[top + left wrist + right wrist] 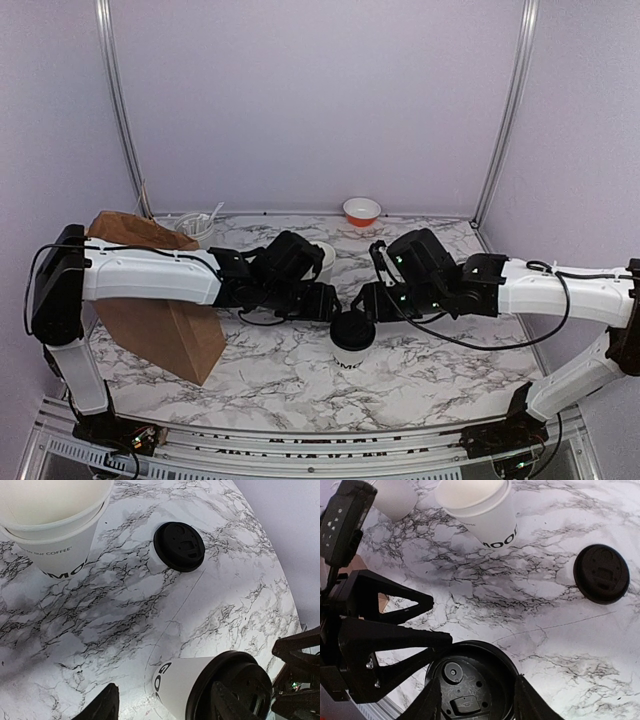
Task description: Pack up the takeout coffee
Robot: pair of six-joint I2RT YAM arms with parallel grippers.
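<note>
Left gripper [164, 702]: fingers spread to either side of the lidded cup [352, 335]; one finger stands clear of the cup wall, so nothing is gripped.
Right gripper [477, 700]: fingers flank the rim of the fitted lid [470, 682] from above; whether they press on it cannot be told.
Cup location: upright at the centre of the table [280, 385], near side, between both grippers.
Open cups [50, 525]: nested, farther back; a loose lid [179, 546] lies flat, apart from them.
Paper bag [165, 335]: at the left edge.
Handling: probably light, thin-walled and smooth; the wall dents under a hard squeeze. Fill level is hidden, so keep it upright.
Hold point: side wall just below the lid, where the rolled rim stiffens it. Avoid lifting by the lid; it may pop off.
</note>
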